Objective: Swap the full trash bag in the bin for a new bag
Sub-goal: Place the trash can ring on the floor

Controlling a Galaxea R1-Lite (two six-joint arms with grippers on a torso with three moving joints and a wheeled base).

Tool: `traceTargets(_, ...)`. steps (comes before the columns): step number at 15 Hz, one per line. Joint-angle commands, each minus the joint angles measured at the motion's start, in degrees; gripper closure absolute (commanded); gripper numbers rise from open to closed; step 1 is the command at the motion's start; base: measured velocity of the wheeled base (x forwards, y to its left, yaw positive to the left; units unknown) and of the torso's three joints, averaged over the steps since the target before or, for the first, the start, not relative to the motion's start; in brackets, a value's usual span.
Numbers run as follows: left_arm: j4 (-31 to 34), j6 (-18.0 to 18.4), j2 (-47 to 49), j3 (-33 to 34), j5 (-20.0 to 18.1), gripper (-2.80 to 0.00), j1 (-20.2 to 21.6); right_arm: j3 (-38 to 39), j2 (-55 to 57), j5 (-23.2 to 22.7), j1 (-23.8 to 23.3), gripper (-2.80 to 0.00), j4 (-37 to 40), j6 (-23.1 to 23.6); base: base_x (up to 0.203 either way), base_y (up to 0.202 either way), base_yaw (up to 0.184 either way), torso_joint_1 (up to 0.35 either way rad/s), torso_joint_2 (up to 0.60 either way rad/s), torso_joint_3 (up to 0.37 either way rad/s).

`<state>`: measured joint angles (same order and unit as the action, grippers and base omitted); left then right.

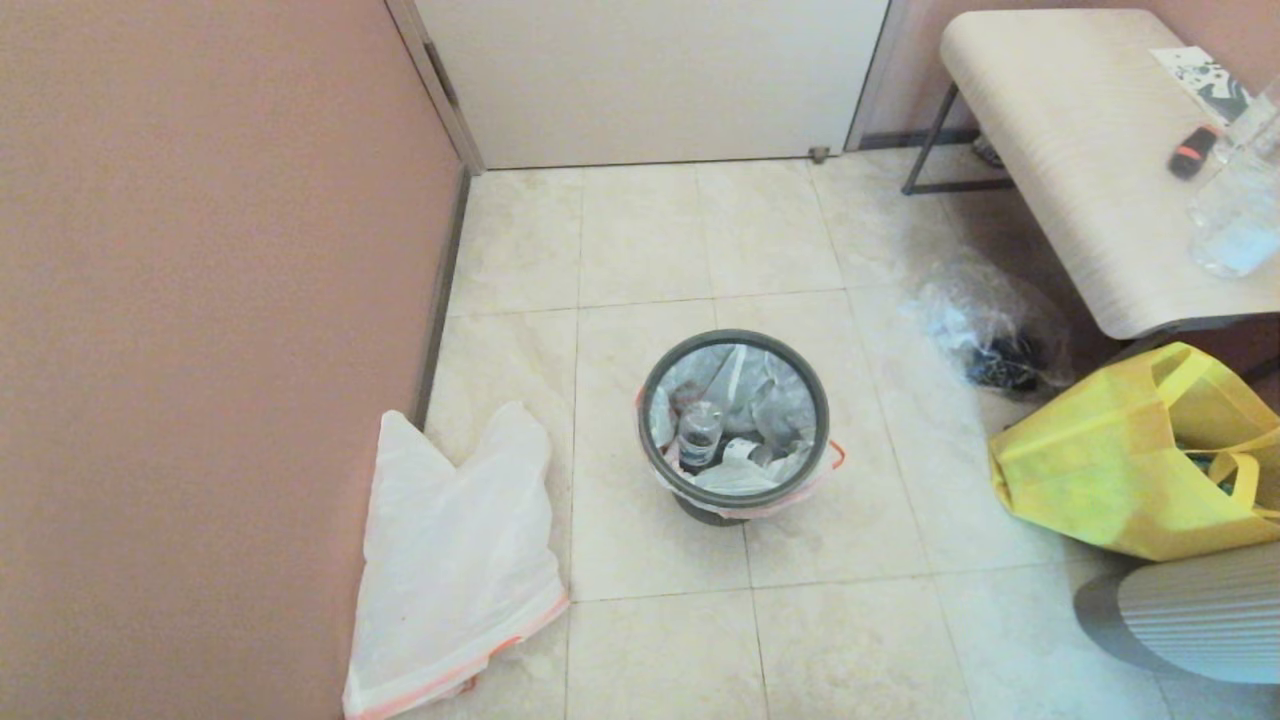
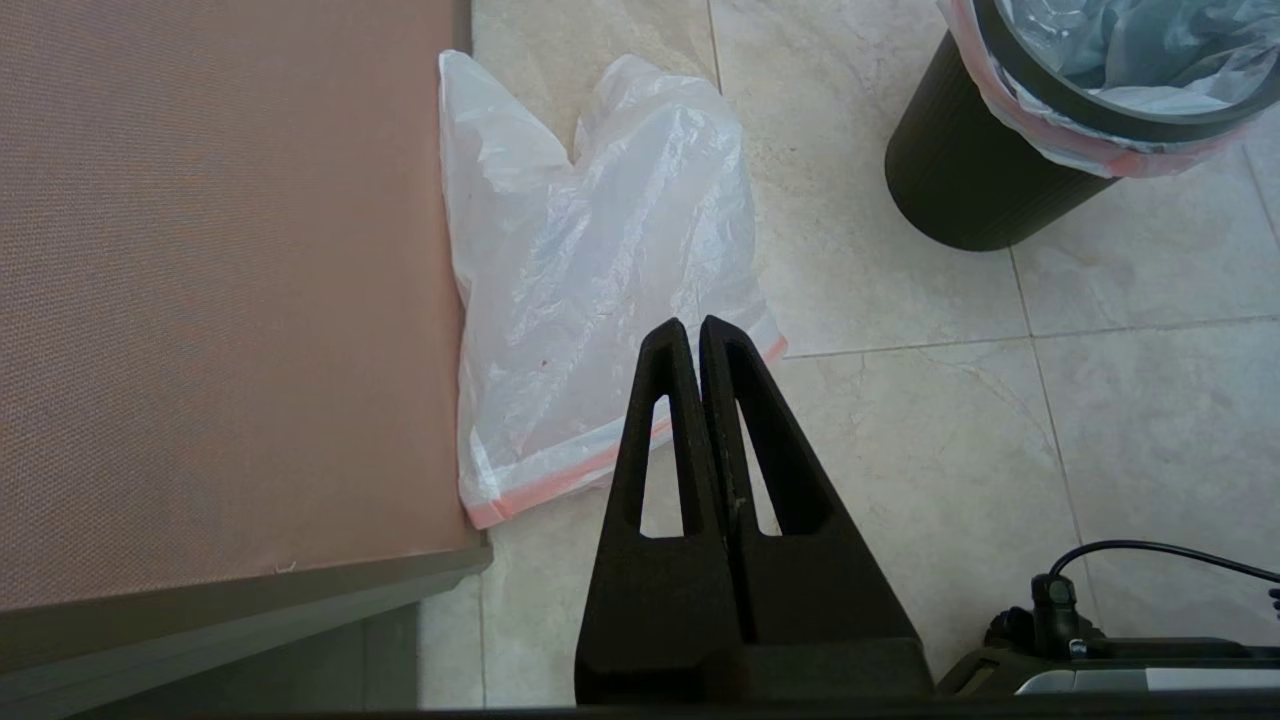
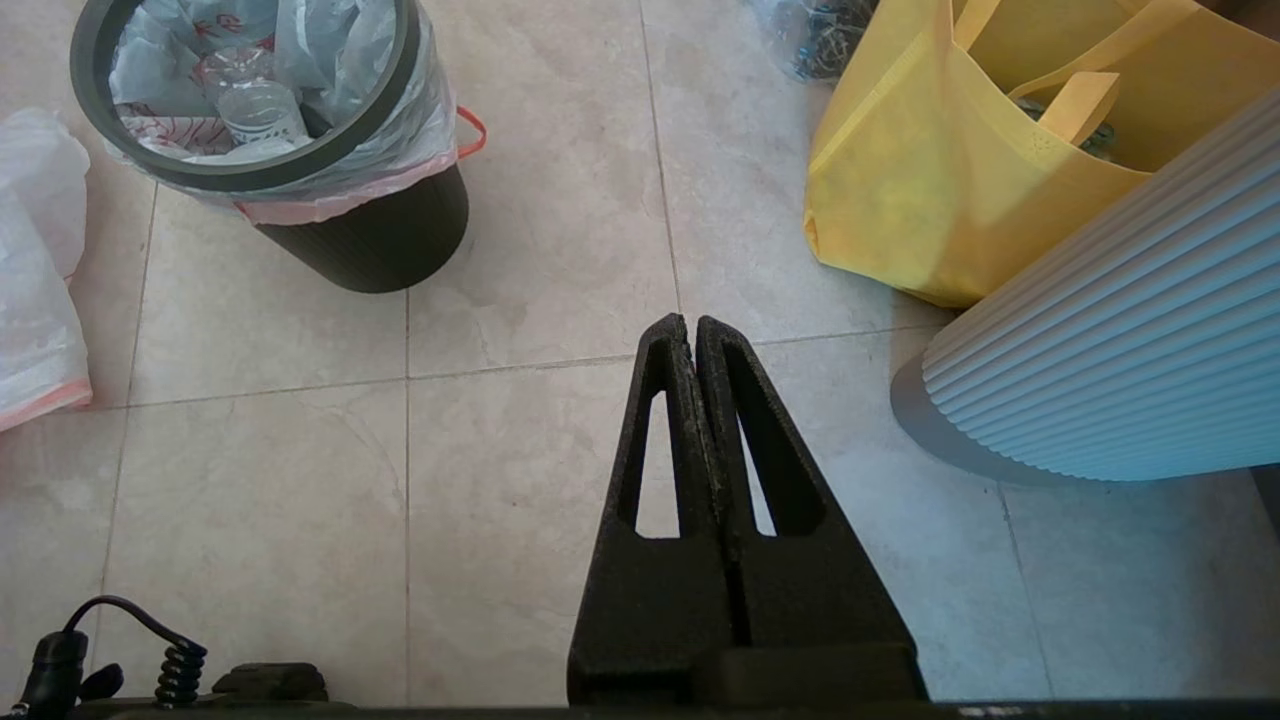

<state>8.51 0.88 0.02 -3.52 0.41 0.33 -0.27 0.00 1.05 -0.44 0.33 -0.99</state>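
Left wrist view: new bag [image 2: 590, 290] beyond closed left tool [image 2: 697, 325].

Neither arm is seen in the head view. The bin [image 1: 712, 512] base is mostly hidden under its own rim and the full trash bag [image 1: 735, 420]. The new bag [image 1: 455, 570] is cut off at the bottom edge. The clear bag [image 1: 985, 330] contents are too dark to be identified. The yellow tote bag [image 1: 1130, 460] and ribbed cylinder [image 1: 1200, 615] are clipped at the right edge.
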Motion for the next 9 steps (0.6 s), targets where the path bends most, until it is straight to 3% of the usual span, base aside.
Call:
traceTargets(1,0.02,0.0,0.06,0.01,0.03,0.0,0.02,0.0,0.09,0.01,0.0,0.0,0.02,0.02,0.0,0.0,0.0,0.0,0.0,0.0)
traceTargets(9,0.02,0.0,-0.02,0.01,0.03,0.0,0.02,-0.08,0.0,0.27,0.09,0.0,0.29,0.02,0.0,0.0,0.0,0.0,0.0,0.0)
